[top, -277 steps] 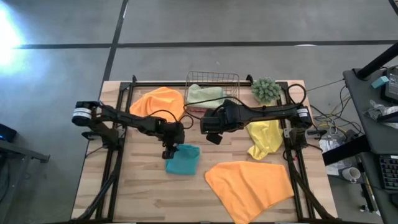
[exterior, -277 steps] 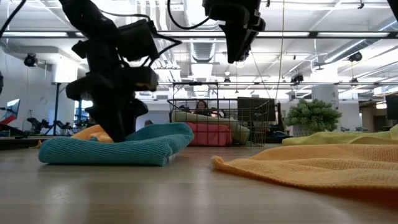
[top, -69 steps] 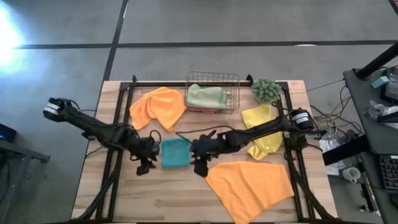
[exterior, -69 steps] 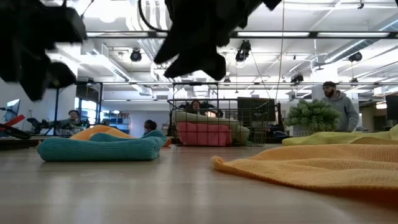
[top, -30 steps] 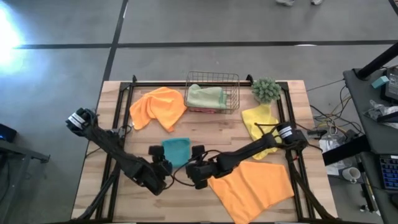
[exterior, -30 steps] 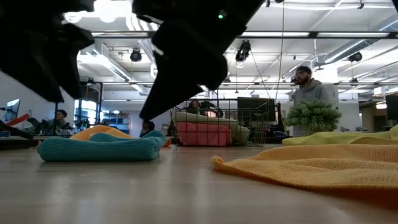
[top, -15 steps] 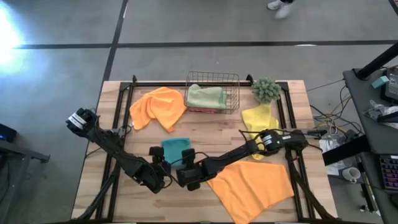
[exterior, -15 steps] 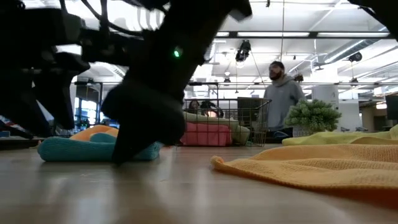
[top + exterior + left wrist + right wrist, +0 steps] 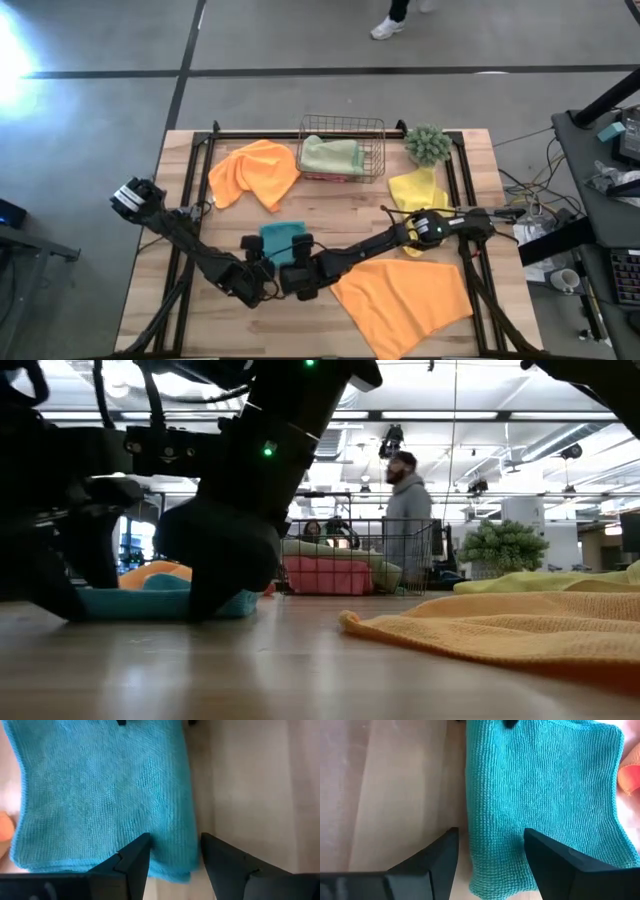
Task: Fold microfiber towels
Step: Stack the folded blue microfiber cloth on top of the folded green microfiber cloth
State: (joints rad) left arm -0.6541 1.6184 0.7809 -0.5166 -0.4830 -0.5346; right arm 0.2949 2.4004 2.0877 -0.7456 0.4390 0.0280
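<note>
The teal towel (image 9: 283, 238) lies folded flat on the table left of centre; it also shows in the low view (image 9: 150, 601). My left gripper (image 9: 260, 270) is open and low at the towel's near edge. In the left wrist view (image 9: 172, 842) its fingers straddle one near corner of the teal towel (image 9: 100, 785). My right gripper (image 9: 296, 265) is open beside it. In the right wrist view (image 9: 490, 837) its fingers straddle the other near corner of the teal towel (image 9: 545, 785). I cannot tell whether either gripper touches the cloth.
An orange towel (image 9: 255, 172) lies far left, and a larger orange towel (image 9: 405, 300) is spread near right. A yellow towel (image 9: 420, 200) is bunched at the right. The wire basket (image 9: 342, 125) holds a sage towel (image 9: 332, 153) over a pink one (image 9: 330, 575). A plant (image 9: 428, 145) stands far right. A person walks behind the table.
My right gripper has gone toward the table's left and down, from beside the orange towel to the teal towel's near edge. My left gripper has moved across to that same edge. The teal towel has shifted a little back and left.
</note>
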